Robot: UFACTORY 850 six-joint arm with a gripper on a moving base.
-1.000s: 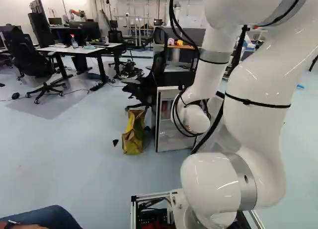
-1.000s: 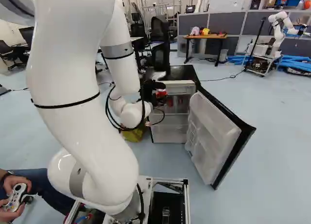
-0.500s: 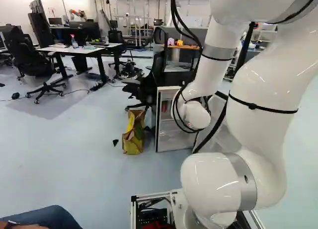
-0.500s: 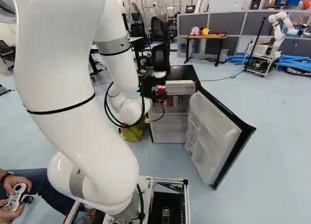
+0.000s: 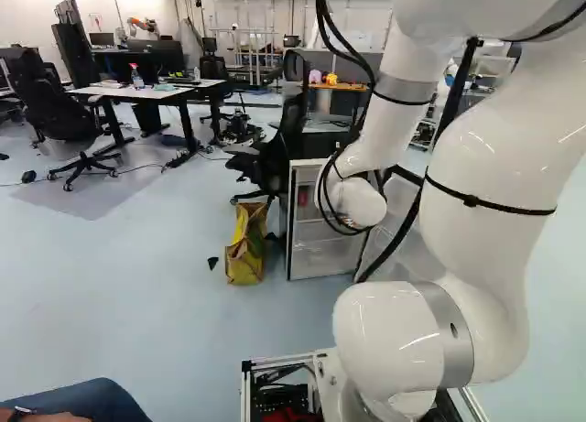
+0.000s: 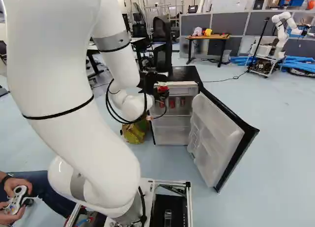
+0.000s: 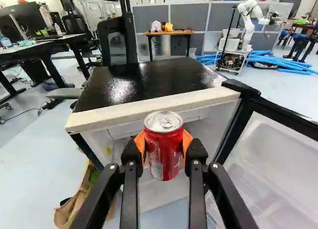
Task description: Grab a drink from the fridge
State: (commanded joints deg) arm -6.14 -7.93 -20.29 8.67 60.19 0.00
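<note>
The red metal drink can (image 7: 164, 149) is upright, clamped from both sides by the black two-finger gripper (image 6: 161, 94), ahead of the small black-topped fridge (image 7: 144, 82). The white-lined, black-edged fridge door (image 6: 216, 133) stands open. A yellow-brown bag (image 5: 245, 250) is beside the fridge.

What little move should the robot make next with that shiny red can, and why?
I'd probably ease the black tool with orange pads gently back, away from the black-topped fridge. The pads grip the red metal drink can from both sides, it shows upright before the fridge's pale front edge, and the black-framed door stands open beside, so bumping seems avoidable.
</note>
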